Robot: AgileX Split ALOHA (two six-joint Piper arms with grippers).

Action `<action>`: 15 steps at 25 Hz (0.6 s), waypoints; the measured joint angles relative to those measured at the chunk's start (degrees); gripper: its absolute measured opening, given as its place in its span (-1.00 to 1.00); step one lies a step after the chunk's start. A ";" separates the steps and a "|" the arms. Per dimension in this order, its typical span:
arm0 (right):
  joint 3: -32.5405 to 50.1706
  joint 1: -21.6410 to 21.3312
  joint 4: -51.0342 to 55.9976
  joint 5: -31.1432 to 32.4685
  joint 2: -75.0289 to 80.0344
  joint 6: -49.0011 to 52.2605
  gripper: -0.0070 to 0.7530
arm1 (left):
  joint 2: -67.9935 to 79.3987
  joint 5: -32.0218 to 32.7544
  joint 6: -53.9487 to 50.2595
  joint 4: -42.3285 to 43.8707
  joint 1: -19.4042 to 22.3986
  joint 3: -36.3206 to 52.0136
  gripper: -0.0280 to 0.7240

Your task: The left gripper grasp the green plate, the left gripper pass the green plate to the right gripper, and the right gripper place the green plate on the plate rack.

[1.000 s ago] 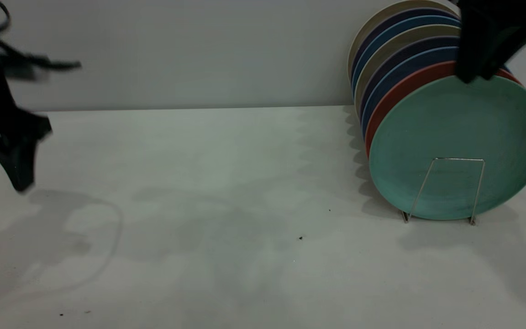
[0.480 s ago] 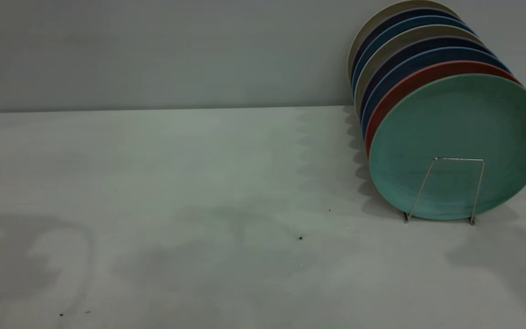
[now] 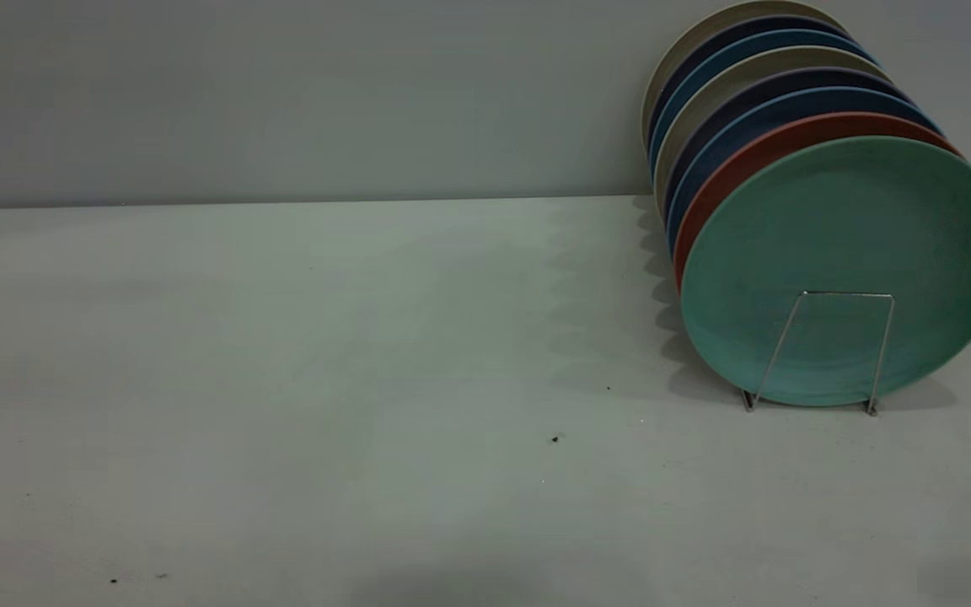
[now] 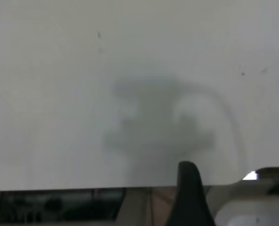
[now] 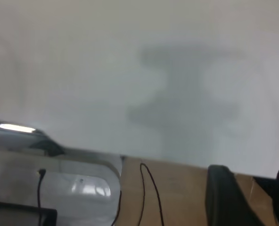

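The green plate [image 3: 841, 228] stands on edge at the front of the plate rack [image 3: 848, 293], leaning back on the other plates, with the rack's front wire loop across its lower face. Nothing holds it. Neither arm shows in the exterior view. In the left wrist view the left gripper [image 4: 190, 197] is a dark shape above the table's edge, holding nothing that I can see. In the right wrist view the right gripper [image 5: 252, 190] is open and empty, over the table's edge and far from the plate.
Behind the green plate stand a salmon-red plate [image 3: 734, 169], then several blue, dark and cream plates [image 3: 705, 76]. The white table [image 3: 325, 379] has small dark specks [image 3: 555, 438]. Beyond the table edge lie brown cardboard and a thin black cable [image 5: 151, 193].
The right gripper has let go of the green plate's top rim and left the exterior view. The left arm has also left it, and only faint shadows remain at the bottom edge. The plate has not moved.
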 joint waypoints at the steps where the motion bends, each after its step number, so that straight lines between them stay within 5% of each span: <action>1: 1.89 0.00 0.28 0.05 -3.64 -0.79 -0.28 | -2.96 0.23 0.00 0.00 0.00 0.54 0.62; 15: 23.68 0.00 1.84 -5.63 -38.16 -5.42 -0.28 | -35.79 1.94 -1.22 0.00 0.00 16.10 0.62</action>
